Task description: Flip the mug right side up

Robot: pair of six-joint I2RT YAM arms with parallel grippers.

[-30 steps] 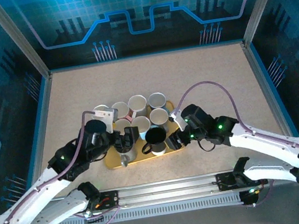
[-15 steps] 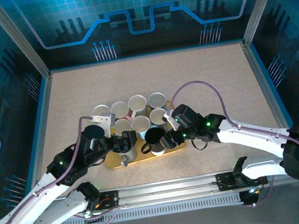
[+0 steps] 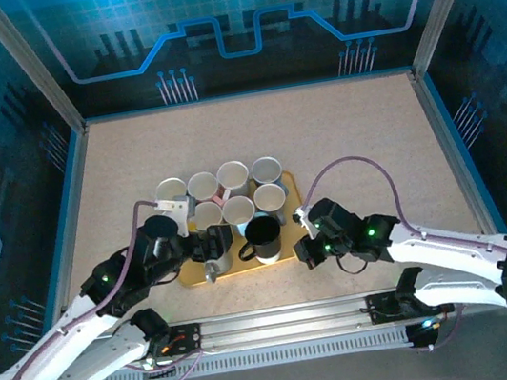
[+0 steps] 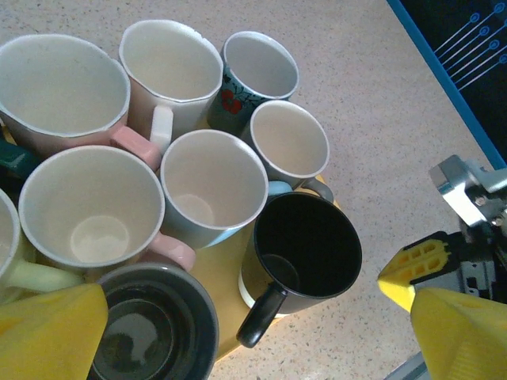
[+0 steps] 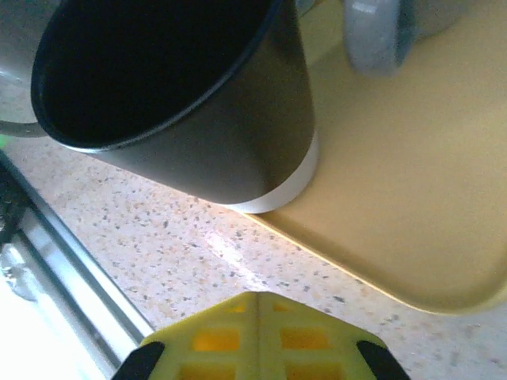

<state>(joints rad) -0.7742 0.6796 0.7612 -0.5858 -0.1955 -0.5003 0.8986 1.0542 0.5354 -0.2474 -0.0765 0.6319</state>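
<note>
The black mug point(image 3: 263, 237) stands upright, mouth up, on the front edge of the yellow tray point(image 3: 243, 269). Its handle points toward the near side in the left wrist view, where the black mug point(image 4: 305, 253) shows an empty inside. My right gripper point(image 3: 304, 251) is shut just right of the mug, over the table and apart from it. In the right wrist view its joined yellow fingertips point(image 5: 257, 305) hold nothing, with the black mug point(image 5: 182, 103) ahead. My left gripper point(image 3: 212, 245) hovers open above the tray, its yellow fingers point(image 4: 47, 332) spread wide.
Several other mugs, white, pink and blue, stand upright and tightly packed on the tray point(image 4: 218, 261). A dark grey mug point(image 4: 154, 332) sits below my left gripper. An aluminium rail point(image 3: 293, 319) runs along the near table edge. Bare speckled tabletop point(image 3: 362, 144) lies right of the tray.
My right gripper has pulled back from the black mug toward the near right and its jaws have shut empty. The left arm has barely moved.
</note>
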